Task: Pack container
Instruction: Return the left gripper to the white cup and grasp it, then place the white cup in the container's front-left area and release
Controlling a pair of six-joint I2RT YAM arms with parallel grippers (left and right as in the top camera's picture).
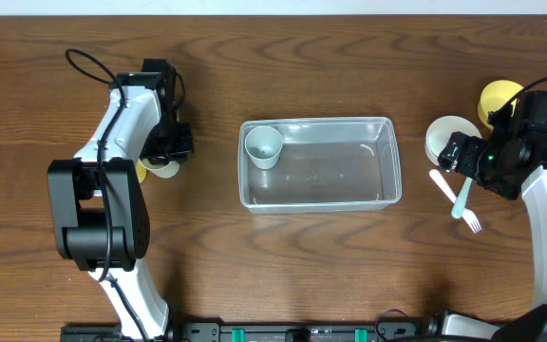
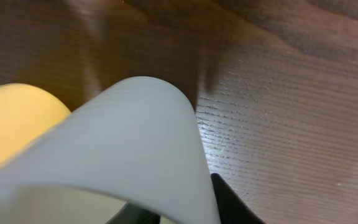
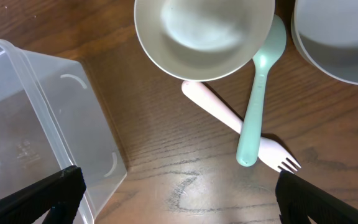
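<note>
Well, the container sits about mid-table, its long side running left to right, between the two arms and well apart from both. One small pale cup stands upright in its far left corner, and the rest of the tub's floor is bare.

Off to the right, the right gripper hangs well above the wood with its fingers spread wide and nothing between them. Right there lie a teal spoon and a pink fork, crossed, the spoon's handle on top of the fork. The spoon's head tucks under the edge of a white bowl. A yellow bowl stands a little farther back, near the table's far right.

On the other side, the left gripper is down low over a pale white piece and a yellow piece, which lie just beside each other. The wrist camera is so close that the white piece's curved rim fills the frame, and the fingers are pinching it.
</note>
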